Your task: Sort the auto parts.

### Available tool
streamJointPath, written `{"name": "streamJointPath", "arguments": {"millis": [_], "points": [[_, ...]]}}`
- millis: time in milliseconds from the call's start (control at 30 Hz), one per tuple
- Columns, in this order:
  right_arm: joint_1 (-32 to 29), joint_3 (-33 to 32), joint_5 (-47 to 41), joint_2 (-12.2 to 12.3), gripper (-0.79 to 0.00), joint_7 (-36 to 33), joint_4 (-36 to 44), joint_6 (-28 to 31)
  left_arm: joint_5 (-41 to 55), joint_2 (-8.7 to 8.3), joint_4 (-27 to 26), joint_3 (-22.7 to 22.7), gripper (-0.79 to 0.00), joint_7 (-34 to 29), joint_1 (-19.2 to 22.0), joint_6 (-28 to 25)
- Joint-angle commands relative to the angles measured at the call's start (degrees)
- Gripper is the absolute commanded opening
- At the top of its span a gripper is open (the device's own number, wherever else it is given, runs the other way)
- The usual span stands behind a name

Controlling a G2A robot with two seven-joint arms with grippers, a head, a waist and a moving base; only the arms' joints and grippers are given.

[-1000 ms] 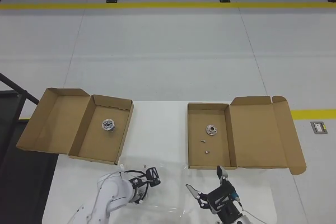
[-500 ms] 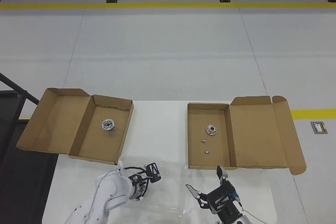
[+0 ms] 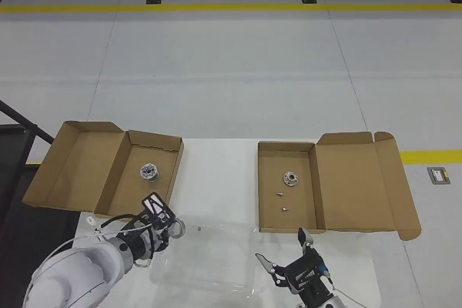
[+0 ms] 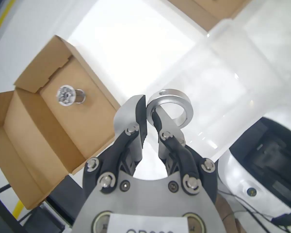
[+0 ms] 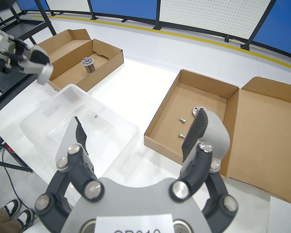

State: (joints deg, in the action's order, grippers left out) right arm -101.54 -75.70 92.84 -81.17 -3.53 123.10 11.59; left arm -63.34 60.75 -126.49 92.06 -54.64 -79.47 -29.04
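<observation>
My left gripper (image 3: 165,218) is shut on a silver metal ring (image 3: 176,228), one finger inside the ring (image 4: 182,101) and one outside its rim. It hangs over the table between the clear plastic bin (image 3: 215,266) and the left cardboard box (image 3: 131,196). That box holds a gear-like part (image 3: 148,171). The right cardboard box (image 3: 271,219) contains a round flange (image 3: 291,179) and two small bolts (image 3: 278,195). My right gripper (image 5: 138,117) is open with nothing in it, to the right of the bin. A tiny screw (image 5: 95,116) lies in the bin.
Both boxes have open lids lying flat outward, the left lid (image 3: 69,165) and the right lid (image 3: 362,185). White table (image 3: 215,169) shows between the boxes. A black rack (image 3: 8,154) stands off the table's left edge.
My left arm has lifted up from the bin, carrying the ring. The right arm has kept still.
</observation>
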Motion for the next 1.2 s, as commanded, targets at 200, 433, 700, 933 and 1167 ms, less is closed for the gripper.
{"name": "streamJointPath", "arguments": {"millis": [200, 433, 700, 933, 1167], "points": [[0.00, 0.00, 0.00, 0.00, 0.000, 0.00, 0.00, 0.00, 5.86, -0.15, -2.47, 9.99, -0.785, 4.60, -4.80, 2.99], [0.00, 0.00, 0.00, 0.00, 0.000, 0.00, 0.00, 0.00, 5.86, -0.15, -2.47, 9.99, -0.785, 4.60, -4.80, 2.99], [0.00, 0.00, 0.00, 0.00, 0.000, 0.00, 0.00, 0.00, 0.40, -0.05, 3.22, 9.00, -0.785, 6.91, -1.12, 11.48], [0.00, 0.00, 0.00, 0.00, 0.000, 0.00, 0.00, 0.00, -8.41, 0.19, 21.96, 1.34, -0.785, 1.46, 14.17, 23.22], [0.00, 0.00, 0.00, 0.00, 0.000, 0.00, 0.00, 0.00, -18.78, 1.23, 41.87, -9.25, -0.785, -2.40, 28.37, 28.31]]}}
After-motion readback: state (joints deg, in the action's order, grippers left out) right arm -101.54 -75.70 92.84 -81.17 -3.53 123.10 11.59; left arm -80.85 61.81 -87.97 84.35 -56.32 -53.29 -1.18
